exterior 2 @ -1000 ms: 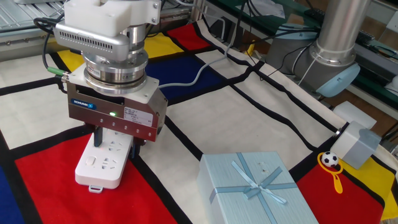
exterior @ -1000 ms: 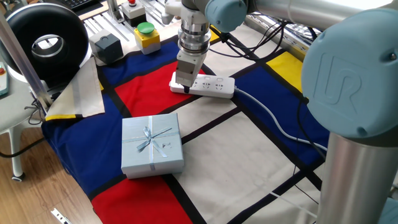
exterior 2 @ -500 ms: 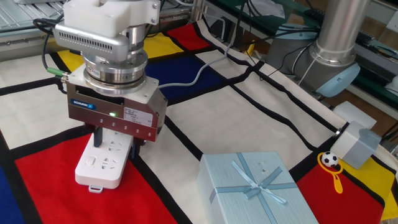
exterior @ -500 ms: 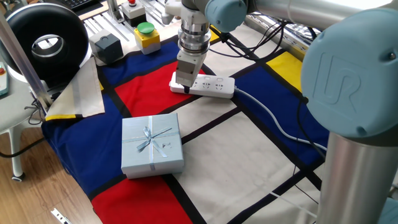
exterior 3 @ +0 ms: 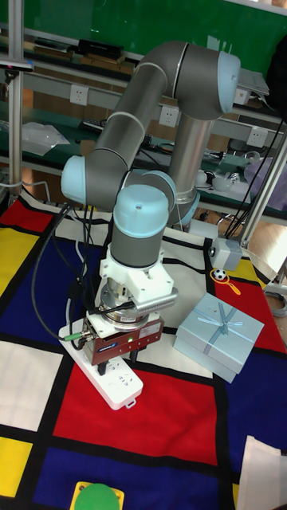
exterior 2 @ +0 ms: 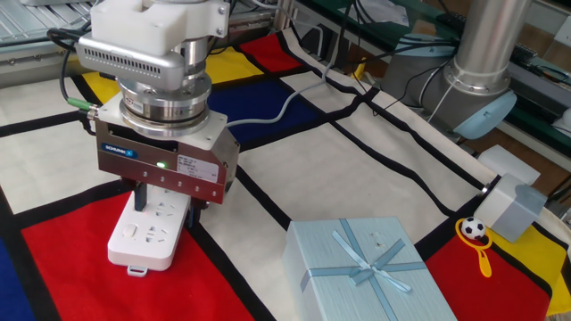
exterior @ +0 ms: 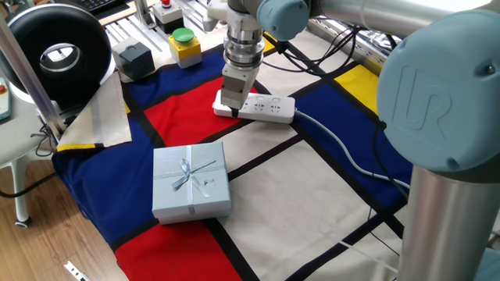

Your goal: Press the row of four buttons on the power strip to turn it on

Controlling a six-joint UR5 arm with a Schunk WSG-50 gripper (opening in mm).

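Pressing straight down suits me: the power strip [exterior 2: 147,234] beneath my gripper [exterior 2: 165,198] looks light, slideable; finger state unclear.

A robotics lab or test workshop. A large grey and pale blue industrial arm [exterior 3: 159,159] stands bolted at a table [exterior: 312,195] covered with a cloth of red, blue, yellow and white blocks. Behind it run metal shelves [exterior 3: 72,72] with wall sockets, cables and equipment. At the table's edge sit a yellow box with a green push button [exterior: 183,40] and a red stop button [exterior: 165,11], beside aluminium framing.
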